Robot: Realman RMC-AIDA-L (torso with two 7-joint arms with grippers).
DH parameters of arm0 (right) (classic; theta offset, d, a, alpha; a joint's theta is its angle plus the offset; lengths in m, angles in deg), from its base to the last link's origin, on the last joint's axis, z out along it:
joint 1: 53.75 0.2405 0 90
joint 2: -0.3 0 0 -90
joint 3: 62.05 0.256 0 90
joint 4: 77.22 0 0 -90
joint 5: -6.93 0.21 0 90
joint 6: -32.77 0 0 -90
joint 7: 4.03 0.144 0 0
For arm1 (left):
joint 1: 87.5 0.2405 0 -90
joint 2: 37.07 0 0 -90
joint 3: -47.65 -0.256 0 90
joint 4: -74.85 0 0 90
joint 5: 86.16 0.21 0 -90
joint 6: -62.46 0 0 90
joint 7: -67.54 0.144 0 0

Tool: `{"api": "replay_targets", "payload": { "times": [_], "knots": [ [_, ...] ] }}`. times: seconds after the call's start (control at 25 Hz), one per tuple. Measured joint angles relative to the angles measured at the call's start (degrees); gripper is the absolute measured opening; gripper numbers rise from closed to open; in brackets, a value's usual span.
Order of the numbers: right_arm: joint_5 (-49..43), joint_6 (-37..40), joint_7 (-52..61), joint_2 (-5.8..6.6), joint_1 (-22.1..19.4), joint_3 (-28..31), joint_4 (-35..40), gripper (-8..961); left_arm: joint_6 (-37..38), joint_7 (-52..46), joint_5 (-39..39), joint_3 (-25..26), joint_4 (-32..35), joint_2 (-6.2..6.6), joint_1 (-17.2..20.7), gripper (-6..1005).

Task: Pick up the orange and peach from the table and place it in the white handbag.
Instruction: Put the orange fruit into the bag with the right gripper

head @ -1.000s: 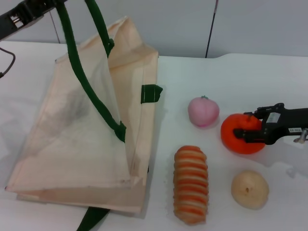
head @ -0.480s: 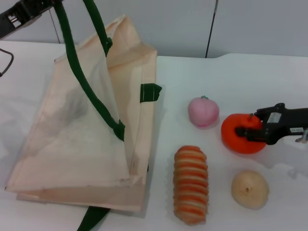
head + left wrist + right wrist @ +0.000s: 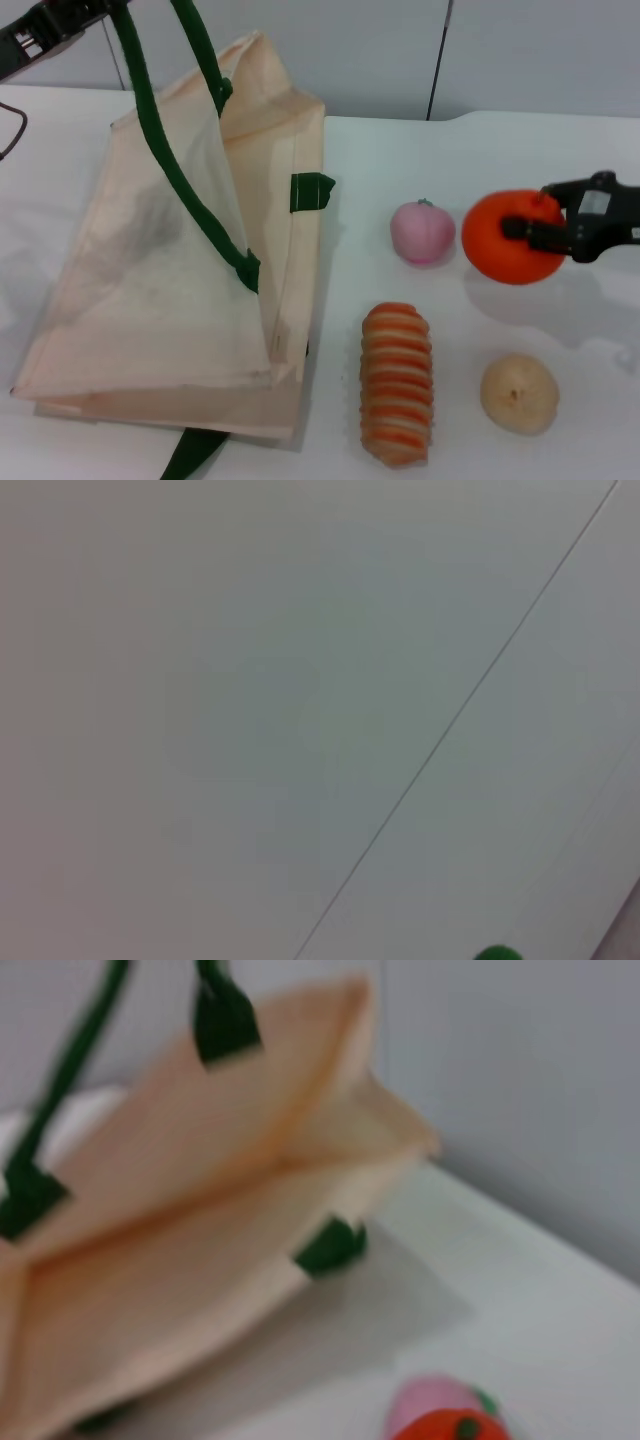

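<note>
My right gripper (image 3: 528, 227) is shut on the orange (image 3: 505, 245) and holds it above the table at the right; the orange also shows in the right wrist view (image 3: 450, 1427). The pink peach (image 3: 422, 232) sits on the table just left of the orange, and shows in the right wrist view (image 3: 428, 1400). The white handbag (image 3: 170, 260) stands at the left with its mouth held open. My left gripper (image 3: 70, 14) at the top left holds up a dark green strap (image 3: 150, 110). The bag also shows in the right wrist view (image 3: 200, 1230).
An orange-and-cream striped roll (image 3: 396, 382) lies in front of the peach. A beige round fruit (image 3: 518, 393) sits at the front right. A grey wall (image 3: 400, 50) stands behind the white table (image 3: 400, 160). The left wrist view shows mostly wall, with a bit of green at the bottom edge.
My right gripper has lifted the orange off the table and carried it up and slightly farther back. The bag, peach, roll and beige fruit have stayed in place.
</note>
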Motion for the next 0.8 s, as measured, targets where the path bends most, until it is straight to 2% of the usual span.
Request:
{"api": "replay_targets", "payload": {
  "times": [0.16, 0.32, 0.52, 0.8],
  "knots": [
    [4.02, 5.30, -0.34, 0.02, 0.54, -0.28, 2.12, 369, -0.12, -0.14, -0.12, 0.01, -0.07, 0.00, -0.09, 121],
    [6.34, 6.02, -0.92, -0.06, 3.43, -1.24, 0.74, 346, -0.61, -0.07, -0.69, -0.01, -0.77, 0.00, -0.53, 121],
    [6.67, 4.20, -3.34, -0.10, 9.44, -1.98, -7.11, 310, -1.02, 0.08, -1.27, -0.08, -1.40, 0.14, -1.15, 121],
    [6.34, -5.04, -6.32, -0.09, 16.53, -3.65, -18.28, 247, -1.42, -0.05, -1.29, -0.25, -1.46, 0.17, -2.32, 122]
  ]
}}
